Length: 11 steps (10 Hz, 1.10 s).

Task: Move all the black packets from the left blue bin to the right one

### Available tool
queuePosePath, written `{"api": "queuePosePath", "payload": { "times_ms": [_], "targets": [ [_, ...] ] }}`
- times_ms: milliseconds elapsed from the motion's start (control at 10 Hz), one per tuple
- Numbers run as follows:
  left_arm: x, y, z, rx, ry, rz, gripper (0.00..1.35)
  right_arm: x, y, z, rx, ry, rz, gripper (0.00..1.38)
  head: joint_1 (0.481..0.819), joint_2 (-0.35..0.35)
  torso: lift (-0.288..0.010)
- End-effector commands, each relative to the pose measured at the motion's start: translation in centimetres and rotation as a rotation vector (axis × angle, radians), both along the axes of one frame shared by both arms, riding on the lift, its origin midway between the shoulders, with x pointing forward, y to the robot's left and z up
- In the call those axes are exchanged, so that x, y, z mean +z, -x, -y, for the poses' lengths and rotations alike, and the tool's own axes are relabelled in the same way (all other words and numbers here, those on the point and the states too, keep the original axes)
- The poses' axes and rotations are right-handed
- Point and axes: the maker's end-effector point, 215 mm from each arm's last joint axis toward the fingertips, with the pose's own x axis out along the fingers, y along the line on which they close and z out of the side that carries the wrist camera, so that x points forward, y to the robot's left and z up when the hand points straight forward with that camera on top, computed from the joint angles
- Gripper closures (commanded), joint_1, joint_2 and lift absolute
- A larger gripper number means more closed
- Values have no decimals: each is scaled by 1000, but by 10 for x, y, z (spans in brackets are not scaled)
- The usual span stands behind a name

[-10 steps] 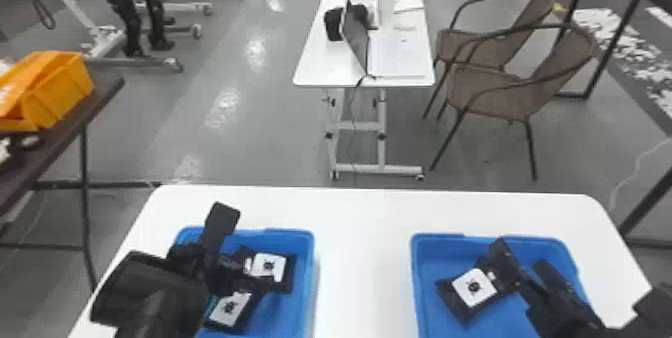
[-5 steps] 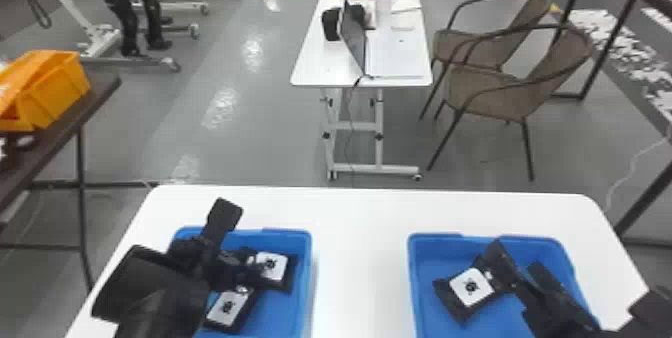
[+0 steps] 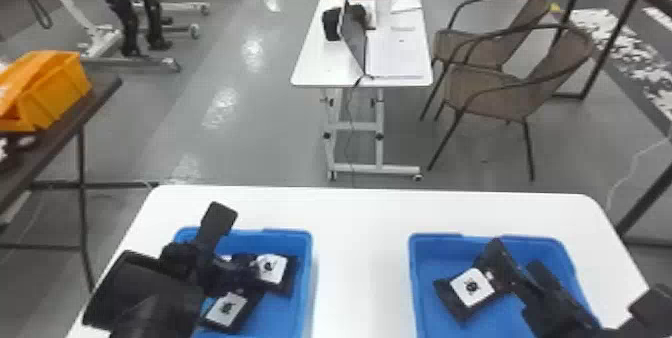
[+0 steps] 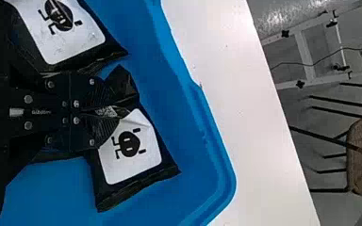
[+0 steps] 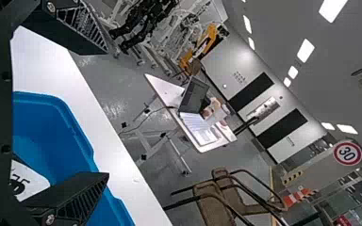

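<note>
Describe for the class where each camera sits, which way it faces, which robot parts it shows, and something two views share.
Head view: on the head, facing forward and down over the white table; left arm and right arm show.
Left wrist view: on that wrist, facing into the left bin; left gripper pinches a black packet.
Right wrist view: on that wrist, facing past the right bin into the room; right gripper is open.
Shared: head and right wrist views show the laptop.
</note>
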Motion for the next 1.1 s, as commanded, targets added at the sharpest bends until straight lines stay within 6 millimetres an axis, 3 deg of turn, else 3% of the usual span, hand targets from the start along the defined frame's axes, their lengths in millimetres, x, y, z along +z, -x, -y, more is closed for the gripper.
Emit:
{"api": "queuePosePath", "payload": {
  "times_ms": [0,200,500,600,1000],
  "targets": [
    [28,1,0,18,48,77,1122,-1,0,-3,4,-2,-2,90,695,90,0],
    [91,-3,21,32,173,235,1121,3,-2,-6,15,-1,10,90,695,91,0],
    [167,-20,82,-19,397,408,1121,24,-17,-37,78,-20,60,90,695,63,0],
    [185,-30,104,-52,463,456,1121,31,-25,-50,112,-19,82,90,695,51,0],
    [218,-56,206,-187,697,468,1121,70,-54,-83,172,-32,188,84,695,-3,0]
  ]
}}
